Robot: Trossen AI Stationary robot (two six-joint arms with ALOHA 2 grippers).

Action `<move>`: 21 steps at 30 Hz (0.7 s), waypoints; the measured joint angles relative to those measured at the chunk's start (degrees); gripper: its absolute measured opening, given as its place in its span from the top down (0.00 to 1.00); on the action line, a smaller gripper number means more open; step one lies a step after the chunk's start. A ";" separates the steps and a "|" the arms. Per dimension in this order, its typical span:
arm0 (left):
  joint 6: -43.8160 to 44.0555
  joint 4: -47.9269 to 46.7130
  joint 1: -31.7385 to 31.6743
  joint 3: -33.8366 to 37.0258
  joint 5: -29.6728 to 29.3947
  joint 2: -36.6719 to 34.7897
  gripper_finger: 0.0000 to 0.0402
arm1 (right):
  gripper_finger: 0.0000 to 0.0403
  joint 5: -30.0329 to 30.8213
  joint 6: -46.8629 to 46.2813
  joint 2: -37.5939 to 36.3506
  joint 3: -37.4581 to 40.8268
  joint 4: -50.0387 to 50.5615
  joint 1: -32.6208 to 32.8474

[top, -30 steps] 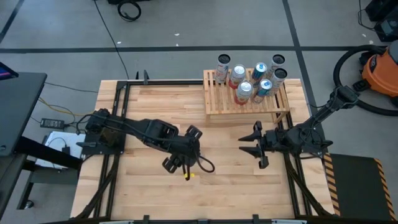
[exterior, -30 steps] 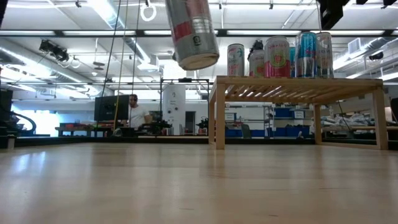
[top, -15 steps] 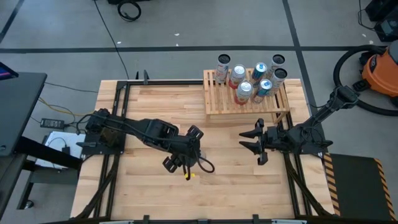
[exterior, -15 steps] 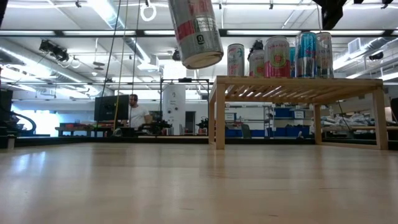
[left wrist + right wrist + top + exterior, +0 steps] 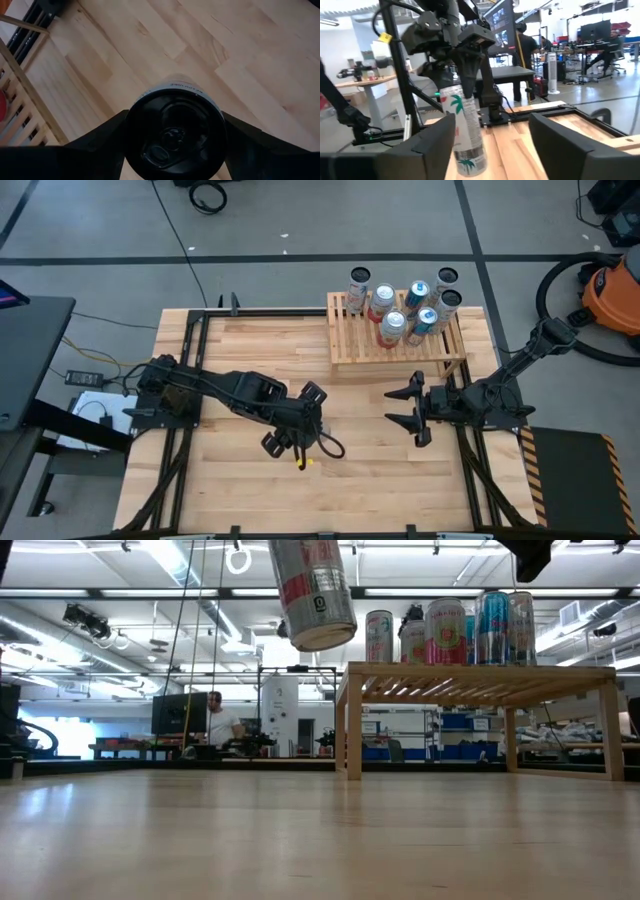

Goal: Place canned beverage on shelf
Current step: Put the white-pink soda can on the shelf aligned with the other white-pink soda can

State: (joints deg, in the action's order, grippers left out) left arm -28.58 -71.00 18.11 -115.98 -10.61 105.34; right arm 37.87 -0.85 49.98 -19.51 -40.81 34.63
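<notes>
A silver canned beverage (image 5: 312, 590) with a red band hangs high over the middle of the table, with my left gripper (image 5: 298, 423) shut on it. The left wrist view looks down on its dark top (image 5: 175, 132). The light-wood slatted shelf (image 5: 350, 345) stands on its legs at the table's far right, with several cans (image 5: 405, 310) upright on its slats. My right gripper (image 5: 388, 406) waits open, roughly level, in front of the shelf. It points toward the held can (image 5: 465, 135), well short of it. My left gripper pinches the can between its two fingers (image 5: 100, 147), one on each side of the wall near the top end (image 5: 451, 95). The fingers come from above, slanting down. The can hangs below them, lifted clear of the table and tilted, its bottom (image 5: 322, 636) lowest.
A black cable loop (image 5: 330, 445) and a small yellow mark (image 5: 303, 462) show by the left gripper. The shelf's near left part (image 5: 345, 355) is bare slats. Dark frame rails (image 5: 190, 380) run along the table's sides. A person (image 5: 215, 725) stands far behind the table.
My right gripper's fingers have spread a little wider while the arm stays in front of the shelf. My left gripper keeps the can aloft in the same place.
</notes>
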 joint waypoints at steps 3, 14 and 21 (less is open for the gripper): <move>-1.57 0.16 0.00 0.00 0.00 0.00 0.34 | 0.29 -1.20 -2.07 0.00 0.00 -0.85 0.09; -14.29 4.31 0.00 0.02 3.20 0.00 0.34 | 0.26 -5.53 -3.42 1.64 0.00 -1.86 -2.25; -20.23 7.38 0.00 0.04 3.37 0.02 0.34 | 0.26 -9.28 -5.13 7.31 0.00 -4.63 -5.57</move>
State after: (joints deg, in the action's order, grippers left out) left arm -48.82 -63.62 18.11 -115.94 -7.25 105.36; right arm 28.59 -5.98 57.29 -19.51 -45.44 29.06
